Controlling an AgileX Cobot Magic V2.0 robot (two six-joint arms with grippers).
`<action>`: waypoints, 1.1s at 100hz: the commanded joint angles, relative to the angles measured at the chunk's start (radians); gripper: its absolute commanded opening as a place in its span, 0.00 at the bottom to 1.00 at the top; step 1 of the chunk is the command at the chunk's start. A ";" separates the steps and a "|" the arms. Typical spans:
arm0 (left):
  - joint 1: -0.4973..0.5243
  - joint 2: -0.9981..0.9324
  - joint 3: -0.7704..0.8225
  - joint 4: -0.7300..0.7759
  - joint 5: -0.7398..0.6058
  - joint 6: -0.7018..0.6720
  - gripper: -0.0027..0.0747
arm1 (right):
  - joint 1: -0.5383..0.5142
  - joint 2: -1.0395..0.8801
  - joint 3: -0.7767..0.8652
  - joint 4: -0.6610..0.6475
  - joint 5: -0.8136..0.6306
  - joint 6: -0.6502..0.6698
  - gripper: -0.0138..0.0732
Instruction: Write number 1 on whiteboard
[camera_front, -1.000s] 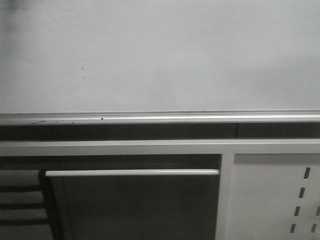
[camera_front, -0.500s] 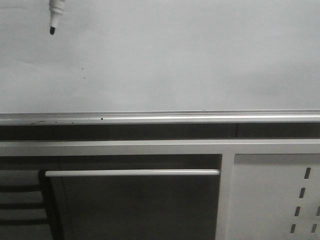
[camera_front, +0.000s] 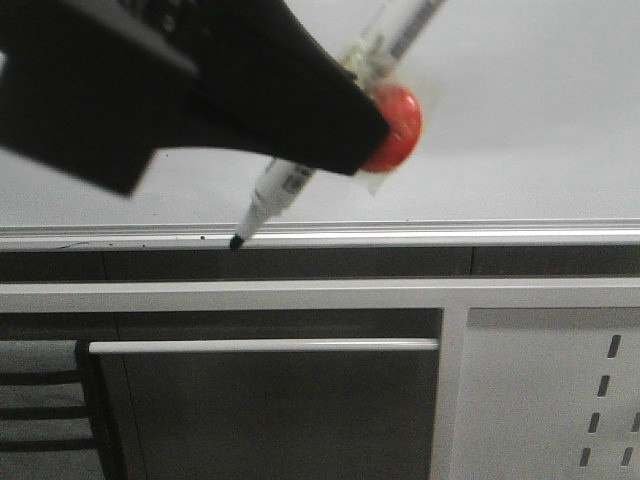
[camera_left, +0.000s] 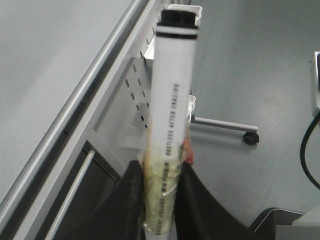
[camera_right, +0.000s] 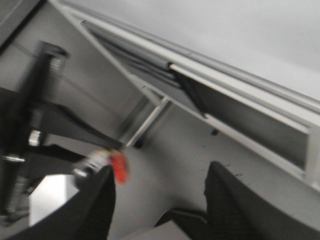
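Observation:
The whiteboard fills the upper front view, with its silver rail below. No stroke of the number 1 shows on it. My left gripper is large and blurred at the upper left of the front view, shut on a white marker with tape and a red piece. The marker's dark tip lies at the rail. In the left wrist view the marker stands between the black fingers. My right gripper is open and empty, away from the board.
Below the board rail is a white frame with a grey bar and a white perforated panel at the right. A wheeled stand leg shows on the grey floor.
The left gripper with the marker has come down into the front view. The marker tip moved from the board's upper left down and right to the rail.

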 joint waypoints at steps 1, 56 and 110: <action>-0.018 0.001 -0.039 -0.005 -0.067 -0.002 0.01 | 0.034 0.051 -0.093 0.061 0.060 -0.026 0.58; -0.005 0.014 -0.069 -0.005 -0.145 -0.002 0.01 | 0.161 0.179 -0.202 0.017 0.161 -0.026 0.56; -0.005 0.016 -0.069 -0.010 -0.232 -0.002 0.04 | 0.161 0.179 -0.202 0.015 0.176 -0.044 0.08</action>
